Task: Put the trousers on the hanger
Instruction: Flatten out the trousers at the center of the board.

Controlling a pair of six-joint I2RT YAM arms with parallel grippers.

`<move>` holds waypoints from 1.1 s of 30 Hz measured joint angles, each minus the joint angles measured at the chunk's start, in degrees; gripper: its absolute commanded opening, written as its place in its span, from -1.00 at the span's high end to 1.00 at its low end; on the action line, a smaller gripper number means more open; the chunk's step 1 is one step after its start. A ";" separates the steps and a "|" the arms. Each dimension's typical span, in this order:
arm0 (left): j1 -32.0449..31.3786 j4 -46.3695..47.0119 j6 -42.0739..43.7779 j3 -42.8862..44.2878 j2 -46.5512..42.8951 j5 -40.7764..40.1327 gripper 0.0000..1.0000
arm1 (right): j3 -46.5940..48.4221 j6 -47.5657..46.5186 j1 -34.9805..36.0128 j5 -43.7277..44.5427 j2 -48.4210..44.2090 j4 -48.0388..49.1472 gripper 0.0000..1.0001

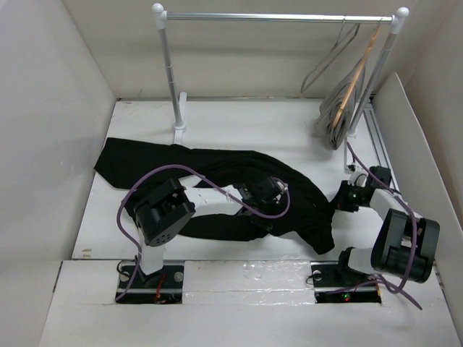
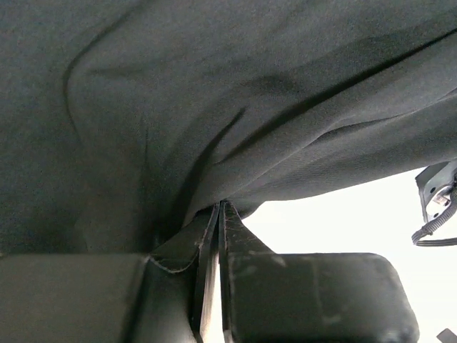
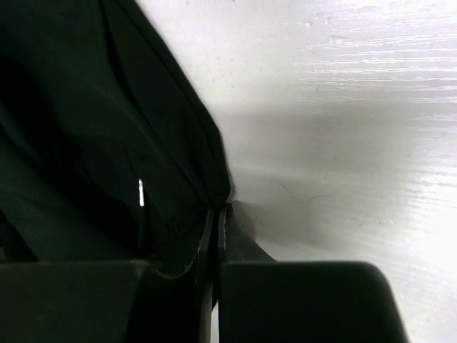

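Note:
The black trousers (image 1: 210, 170) lie spread across the white table from the far left to the right front. My left gripper (image 1: 266, 196) sits on their middle. In the left wrist view its jaws (image 2: 220, 209) are closed on a fold of the black cloth (image 2: 214, 107). My right gripper (image 1: 338, 196) is at the trousers' right end. In the right wrist view it (image 3: 217, 211) is closed on the cloth's edge (image 3: 107, 143), low over the table. The thin grey hanger (image 1: 327, 63) hangs on the rail at the back right, apart from both grippers.
A metal rail (image 1: 275, 16) on two white posts spans the back. A light brown wooden hanger (image 1: 359, 69) and a grey cloth (image 1: 333, 119) hang at its right end. White walls enclose the table (image 1: 239, 123). A purple cable (image 1: 217, 184) loops over the trousers.

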 measured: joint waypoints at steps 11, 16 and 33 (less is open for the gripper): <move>-1.40 -4.37 -0.15 0.68 -0.57 0.00 1.00 | 16.94 5.11 1.22 11.52 -1.90 7.19 1.00; -2.97 -6.82 0.04 4.37 -0.39 3.32 0.15 | 28.09 5.46 2.01 16.44 11.04 16.72 0.09; 21.05 -11.30 -6.93 2.14 -26.38 -12.33 -0.22 | 10.91 7.89 20.81 13.60 -19.93 10.21 1.00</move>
